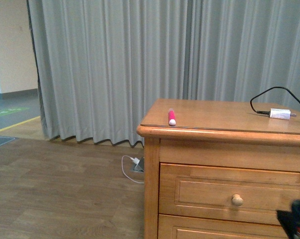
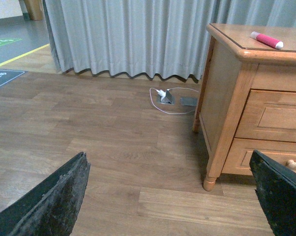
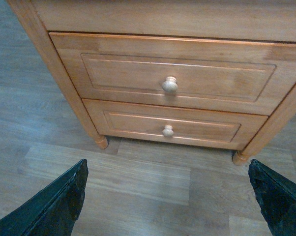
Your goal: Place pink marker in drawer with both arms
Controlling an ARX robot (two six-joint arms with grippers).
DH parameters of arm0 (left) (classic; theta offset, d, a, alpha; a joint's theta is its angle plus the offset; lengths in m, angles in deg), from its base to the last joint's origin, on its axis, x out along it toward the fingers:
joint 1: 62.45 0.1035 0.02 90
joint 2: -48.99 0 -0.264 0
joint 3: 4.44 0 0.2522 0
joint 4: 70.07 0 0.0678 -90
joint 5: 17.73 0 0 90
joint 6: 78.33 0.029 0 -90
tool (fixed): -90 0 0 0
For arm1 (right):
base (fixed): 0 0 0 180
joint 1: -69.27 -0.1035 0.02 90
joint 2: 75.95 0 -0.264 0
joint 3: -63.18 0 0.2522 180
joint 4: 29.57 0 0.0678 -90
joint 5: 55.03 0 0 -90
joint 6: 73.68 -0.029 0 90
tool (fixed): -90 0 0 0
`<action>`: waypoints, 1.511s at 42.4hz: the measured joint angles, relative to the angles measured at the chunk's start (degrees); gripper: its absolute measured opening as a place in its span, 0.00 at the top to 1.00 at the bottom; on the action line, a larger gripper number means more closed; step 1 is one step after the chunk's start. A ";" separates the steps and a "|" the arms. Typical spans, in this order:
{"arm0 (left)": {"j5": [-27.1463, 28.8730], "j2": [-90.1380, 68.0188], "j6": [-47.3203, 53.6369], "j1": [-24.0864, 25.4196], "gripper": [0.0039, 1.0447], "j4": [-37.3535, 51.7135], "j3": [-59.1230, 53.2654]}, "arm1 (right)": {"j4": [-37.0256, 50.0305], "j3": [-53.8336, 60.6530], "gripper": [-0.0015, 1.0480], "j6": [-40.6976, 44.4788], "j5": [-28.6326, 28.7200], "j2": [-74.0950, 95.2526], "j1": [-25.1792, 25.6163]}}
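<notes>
The pink marker (image 1: 171,117) lies on the wooden cabinet top near its front left corner; it also shows in the left wrist view (image 2: 267,40). The drawer (image 1: 234,191) is shut, with its round knob (image 1: 237,200) in the middle; the right wrist view shows its front (image 3: 123,73). My left gripper (image 2: 167,158) is open and empty, low over the floor to the left of the cabinet. My right gripper (image 3: 167,164) is open and empty, low in front of the cabinet. A black part of the right arm (image 1: 295,221) shows at the bottom right.
A white adapter (image 1: 279,113) with a black cable lies on the cabinet top at the right. The lower drawer (image 3: 133,125) is shut. A white cable and a plug (image 2: 165,96) lie on the wood floor by the grey curtain (image 1: 115,64).
</notes>
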 joint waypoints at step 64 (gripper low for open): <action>0.00 0.00 0.00 0.00 0.06 0.00 0.00 | 12.48 -45.35 0.08 0.26 -4.83 59.58 4.44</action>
